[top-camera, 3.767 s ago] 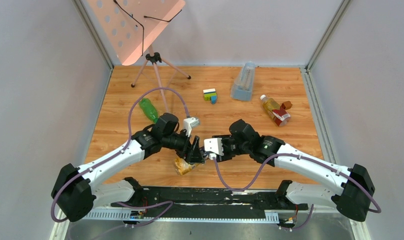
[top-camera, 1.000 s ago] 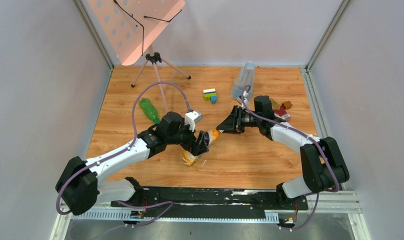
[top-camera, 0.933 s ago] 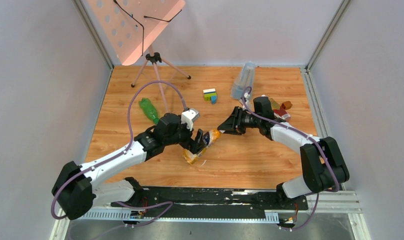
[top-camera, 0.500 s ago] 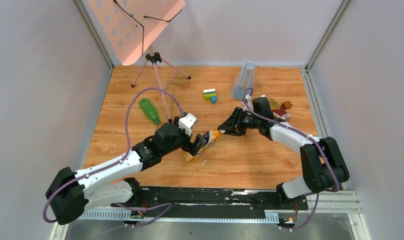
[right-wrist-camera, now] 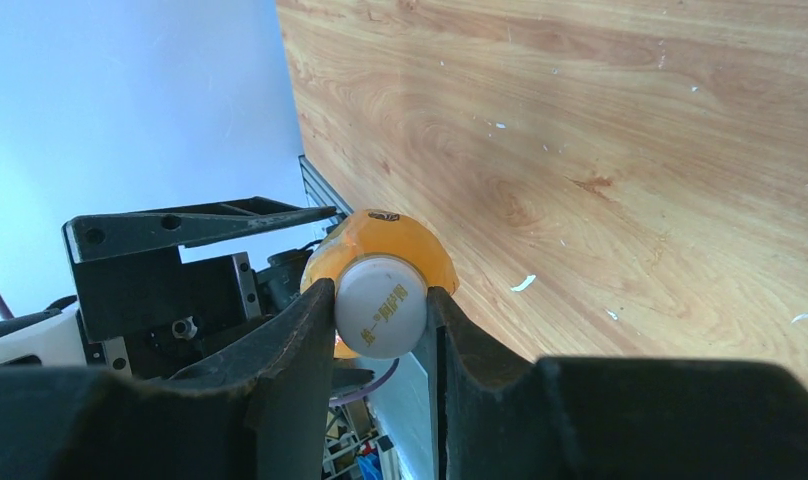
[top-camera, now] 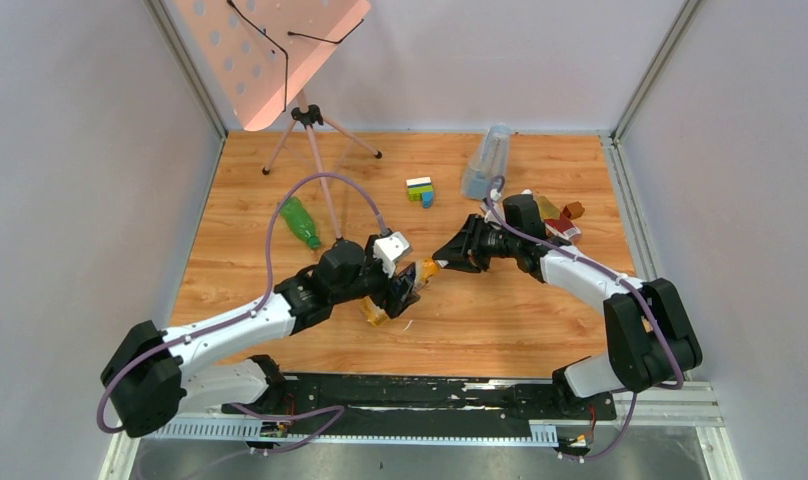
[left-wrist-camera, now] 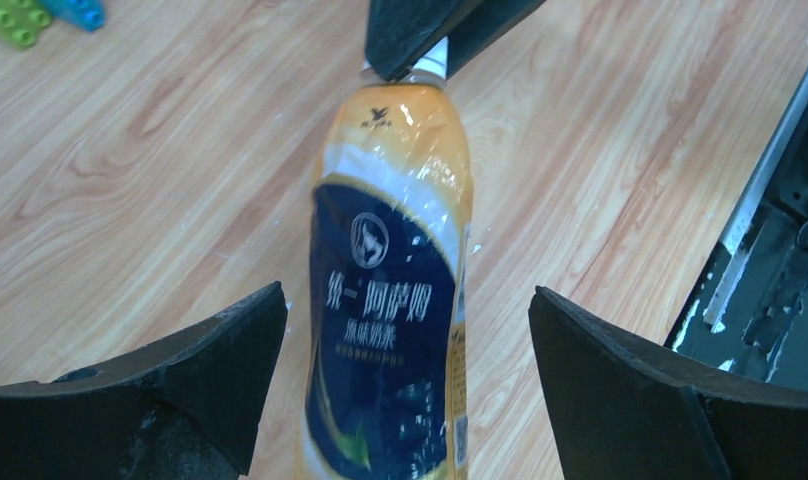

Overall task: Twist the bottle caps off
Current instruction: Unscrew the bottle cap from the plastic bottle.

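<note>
The amber bottle with the yellow and dark blue label [top-camera: 373,314] is held tilted above the table's centre front, its neck pointing to the back right. My right gripper [top-camera: 442,263] is shut on its white cap [right-wrist-camera: 382,305], with the orange shoulder [right-wrist-camera: 380,235] just behind the jaws. My left gripper [top-camera: 408,285] is open. Its jaws stand on both sides of the bottle body [left-wrist-camera: 390,300] with a gap on each side. The green bottle [top-camera: 300,222] lies at the left. The amber bottle with the red label [top-camera: 560,228] lies at the right, partly hidden by my right arm.
Multicoloured toy bricks [top-camera: 420,190] lie at the centre back. A tall clear bluish container [top-camera: 485,160] stands beside them. A small reddish-brown block [top-camera: 576,210] lies at the right. A tripod stand [top-camera: 308,118] with a pink perforated board stands at the back left.
Since 3.8 s ago the bottle has moved away from the front edge and my right arm has swung to the back right. In the last second my left arm shifted slightly right; the right stayed on the cap.
</note>
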Robot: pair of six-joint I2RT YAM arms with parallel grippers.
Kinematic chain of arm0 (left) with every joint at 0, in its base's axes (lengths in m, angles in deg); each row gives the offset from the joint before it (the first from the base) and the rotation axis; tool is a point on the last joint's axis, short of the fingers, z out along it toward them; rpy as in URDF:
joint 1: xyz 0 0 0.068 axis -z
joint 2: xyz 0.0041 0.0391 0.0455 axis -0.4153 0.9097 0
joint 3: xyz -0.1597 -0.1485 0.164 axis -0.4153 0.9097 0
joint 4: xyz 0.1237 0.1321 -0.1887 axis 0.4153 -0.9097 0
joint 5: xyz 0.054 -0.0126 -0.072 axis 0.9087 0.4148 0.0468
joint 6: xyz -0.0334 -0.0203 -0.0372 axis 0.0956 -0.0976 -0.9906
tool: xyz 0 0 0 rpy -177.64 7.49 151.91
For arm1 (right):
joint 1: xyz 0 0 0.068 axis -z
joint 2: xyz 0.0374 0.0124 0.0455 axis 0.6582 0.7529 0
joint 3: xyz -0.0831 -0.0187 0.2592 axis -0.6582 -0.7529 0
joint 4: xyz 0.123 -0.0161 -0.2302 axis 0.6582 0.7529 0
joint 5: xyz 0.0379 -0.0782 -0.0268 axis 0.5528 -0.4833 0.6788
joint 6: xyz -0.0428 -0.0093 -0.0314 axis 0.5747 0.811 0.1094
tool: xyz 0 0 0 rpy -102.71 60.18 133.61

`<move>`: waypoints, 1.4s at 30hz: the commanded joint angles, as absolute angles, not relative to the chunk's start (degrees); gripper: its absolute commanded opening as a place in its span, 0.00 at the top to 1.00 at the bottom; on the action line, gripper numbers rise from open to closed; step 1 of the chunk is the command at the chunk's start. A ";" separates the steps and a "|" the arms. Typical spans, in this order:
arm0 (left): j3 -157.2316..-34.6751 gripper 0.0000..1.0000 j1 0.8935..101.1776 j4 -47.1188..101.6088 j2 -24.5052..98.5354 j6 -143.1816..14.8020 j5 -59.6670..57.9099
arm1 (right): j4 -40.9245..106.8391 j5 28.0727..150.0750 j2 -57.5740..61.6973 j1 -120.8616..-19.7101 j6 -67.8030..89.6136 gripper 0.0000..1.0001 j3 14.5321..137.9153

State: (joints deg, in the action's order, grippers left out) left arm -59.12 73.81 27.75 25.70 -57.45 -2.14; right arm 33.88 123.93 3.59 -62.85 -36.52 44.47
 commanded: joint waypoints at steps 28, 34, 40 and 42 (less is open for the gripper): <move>-63.49 0.78 78.46 22.02 31.48 -47.61 4.30 | 35.78 130.41 -2.59 -63.07 -27.79 0.40 44.04; -59.39 0.78 78.47 23.61 26.29 -42.26 -2.52 | 35.91 130.35 -5.98 -62.06 -27.53 0.41 42.57; -55.32 0.77 78.49 26.36 21.17 -36.94 -6.52 | 36.84 133.77 -5.11 -62.12 -25.89 0.54 42.44; -55.29 0.76 78.45 25.90 20.40 -36.29 -5.73 | 36.84 134.39 -5.68 -62.25 -24.86 0.54 42.39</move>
State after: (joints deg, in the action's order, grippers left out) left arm -55.62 78.45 22.40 22.73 -40.62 -3.47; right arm 36.74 131.54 -4.74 -62.20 -27.73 42.61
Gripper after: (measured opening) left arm 0.451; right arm 0.464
